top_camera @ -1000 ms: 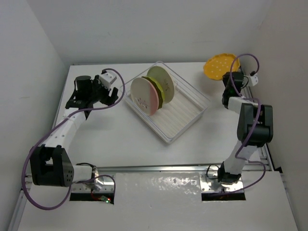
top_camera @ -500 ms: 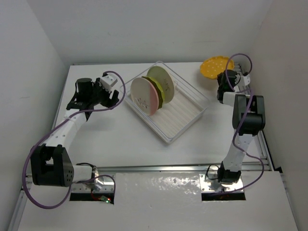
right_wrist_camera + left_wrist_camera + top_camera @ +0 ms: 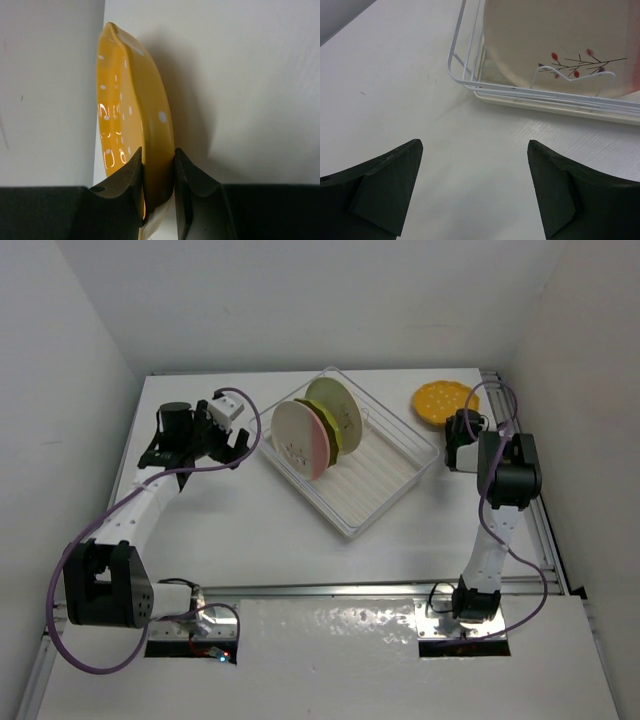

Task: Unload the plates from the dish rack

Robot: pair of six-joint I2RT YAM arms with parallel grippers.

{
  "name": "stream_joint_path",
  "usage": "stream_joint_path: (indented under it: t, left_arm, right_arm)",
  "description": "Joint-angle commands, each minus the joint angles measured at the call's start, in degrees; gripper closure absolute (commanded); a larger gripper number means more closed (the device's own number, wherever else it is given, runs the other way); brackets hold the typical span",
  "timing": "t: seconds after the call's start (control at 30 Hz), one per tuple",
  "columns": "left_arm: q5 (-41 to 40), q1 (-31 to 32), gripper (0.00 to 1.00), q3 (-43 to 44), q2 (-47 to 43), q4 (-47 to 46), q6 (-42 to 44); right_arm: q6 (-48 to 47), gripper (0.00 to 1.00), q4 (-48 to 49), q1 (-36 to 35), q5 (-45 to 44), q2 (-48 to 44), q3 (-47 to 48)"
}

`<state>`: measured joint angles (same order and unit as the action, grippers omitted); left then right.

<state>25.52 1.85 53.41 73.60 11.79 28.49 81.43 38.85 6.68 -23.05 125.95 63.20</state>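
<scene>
The white wire dish rack (image 3: 385,485) sits mid-table, turned at an angle. Three plates stand upright in its far-left end: a cream-and-pink one (image 3: 298,440) in front, an olive-green one (image 3: 322,426) behind it, and a pale green-and-cream one (image 3: 337,408) at the back. My left gripper (image 3: 240,443) hangs open just left of the rack, its jaws wide apart and empty (image 3: 475,145), facing the cream plate (image 3: 545,35) and the rack's wire corner (image 3: 465,80). At the back right, my right gripper (image 3: 455,423) is shut on the rim of the orange-yellow dotted plate (image 3: 440,400); its fingers pinch that plate's (image 3: 132,115) edge (image 3: 158,160).
White walls close in the table at the back and both sides. A metal rail (image 3: 535,520) runs along the right edge beside the right arm. The purple cables (image 3: 500,370) loop above each arm.
My right gripper carried the orange-yellow plate down and to the left, toward the table beside the rack. My left jaws spread wider; that arm stayed close to the rack's left end.
</scene>
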Motion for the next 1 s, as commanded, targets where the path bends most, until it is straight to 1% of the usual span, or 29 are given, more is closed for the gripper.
stream_joint_path:
  t: [0.0,0.03,0.07,0.13,0.17,0.2,0.27,0.3,0.33,0.37,0.4,0.43,0.47,0.5,0.53,0.57,0.6,0.63,0.7,0.77,0.8,0.87,0.97]
  left_arm:
    - [0.6,0.1,0.15,1.8,-1.8,-2.2,0.4]
    - [0.7,0.1,0.14,1.9,-1.7,-2.5,0.6]
    - [0.7,0.1,0.13,2.1,-1.7,-2.7,0.7]
    - [0.9,0.1,0.12,2.5,-1.5,-3.7,0.9]
    - [1.0,0.1,0.1,2.8,-1.0,-4.2,0.4]
    - [0.4,0.1,0.09,3.3,-0.5,-5.5,-0.4]
    - [0.2,0.1,0.09,6.2,2.7,-5.3,-1.9]
    - [1.5,0.1,0.09,7.8,4.0,-3.7,-1.9]
    - [2.2,0.2,0.1,11.5,6.8,-2.8,-1.6]
    - [3.3,0.2,0.11,13.3,8.2,-2.0,-1.2]
    - [5.4,0.3,0.13,15.0,9.4,-1.2,0.0]
    - [6.6,0.5,0.15,18.5,11.7,-0.6,1.4]
    - [7.8,0.7,0.16,20.1,12.8,-0.2,2.9]
    - [11.2,0.8,0.17,21.8,13.8,1.6,7.2]
    - [13.0,1.0,0.17,25.0,16.0,3.0,10.1]
    - [14.4,1.1,0.17,26.6,17.3,4.7,12.5]
    - [16.6,1.2,0.16,28.1,18.4,8.5,17.4]
    - [17.5,1.4,0.15,30.7,20.9,10.3,19.7]
    - [20.0,1.7,0.14,33.0,23.2,15.1,23.9]
    - [21.8,2.5,0.14,36.4,26.8,17.6,25.5]
    - [22.7,3.2,0.14,38.4,28.9,18.7,25.2]
    - [23.3,3.9,0.15,39.9,30.6,19.1,24.5]
    - [23.6,5.6,0.18,43.3,34.2,21.8,27.7]
  right_arm:
    - [6.2,0.82,10.5,0.5,-1.4,-3.6,-3.0]
    - [8.1,0.78,11.0,0.7,-1.4,-3.6,-3.8]
    - [8.8,0.66,11.6,0.9,-1.3,-3.6,-4.7]
    - [10.2,0.57,11.5,1.0,-0.9,-3.9,-6.9]
    - [10.4,0.49,11.3,1.0,-0.8,-4.0,-7.6]
    - [10.5,0.45,11.3,1.1,-0.4,-4.5,-9.0]
    - [9.9,0.4,11.1,1.1,0.3,-5.2,-10.1]
    - [9.1,0.34,10.9,1.1,0.6,-5.7,-11.1]
    - [6.8,0.29,10.4,1.2,1.4,-7.4,-11.5]
    - [5.5,0.24,7.9,1.3,1.9,-8.4,-12.1]
    - [3.7,0.15,6.0,1.2,2.6,-9.7,-12.1]
    - [-0.9,0.09,0.1,1.3,3.9,-12.5,-11.9]
    - [-3.2,0.04,-3.8,1.3,4.5,-13.8,-11.5]
    - [-5.9,0.01,-7.5,1.3,5.0,-14.9,-10.2]
    - [-11.1,0.01,-13.5,1.2,5.6,-16.9,-9.9]
    - [-13.5,0.01,-15.6,1.2,5.7,-17.8,-9.8]
    - [-15.5,0.01,-17.0,1.2,5.8,-18.8,-10.3]
    - [-19.3,0.01,-17.7,1.3,6.2,-19.8,-11.0]
    - [-22.9,0.01,-17.6,1.2,7.3,-22.9,-13.4]
    - [-28.1,0.01,-19.3,1.2,8.6,-25.6,-14.0]
    - [-31.0,0.01,-21.9,1.2,8.7,-26.3,-13.8]
    - [-32.7,0.01,-23.8,1.1,7.9,-27.4,-13.4]
    - [-37.4,0.01,-24.2,1.2,8.8,-30.5,-13.5]
